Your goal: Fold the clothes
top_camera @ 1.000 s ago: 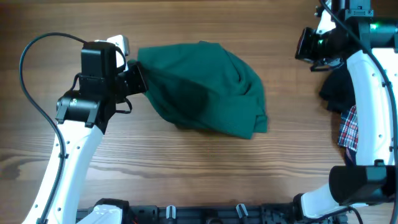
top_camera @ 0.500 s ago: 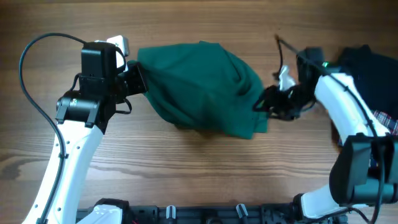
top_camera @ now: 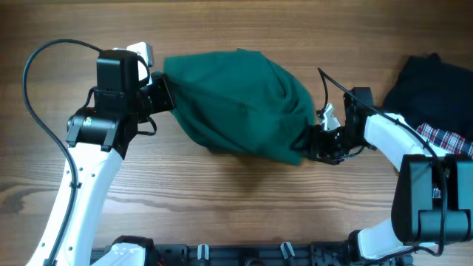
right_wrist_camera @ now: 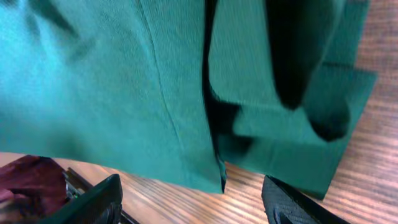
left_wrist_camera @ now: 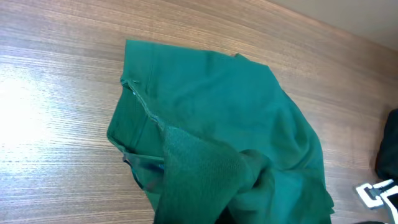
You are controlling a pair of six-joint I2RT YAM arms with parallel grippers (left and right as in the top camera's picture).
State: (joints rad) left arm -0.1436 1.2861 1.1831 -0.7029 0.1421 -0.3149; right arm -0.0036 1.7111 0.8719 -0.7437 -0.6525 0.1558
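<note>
The clothes are one dark green garment, lying bunched in the middle of the table. My left gripper is at its left edge and shut on the fabric. In the left wrist view the clothes gather into a thick fold at the bottom centre, hiding the jaws. My right gripper is low at the garment's lower right corner, open. In the right wrist view both fingers stand wide apart on the wood. The green hem hangs just ahead of them, with nothing between the fingers.
A black garment lies at the back right, and a red-white-blue plaid cloth lies just in front of it, both behind my right arm. Bare wood runs along the front edge.
My right arm has swung in from the far right back corner to the green garment's lower right corner, and its jaws have opened. The left arm and the garment have not moved.
</note>
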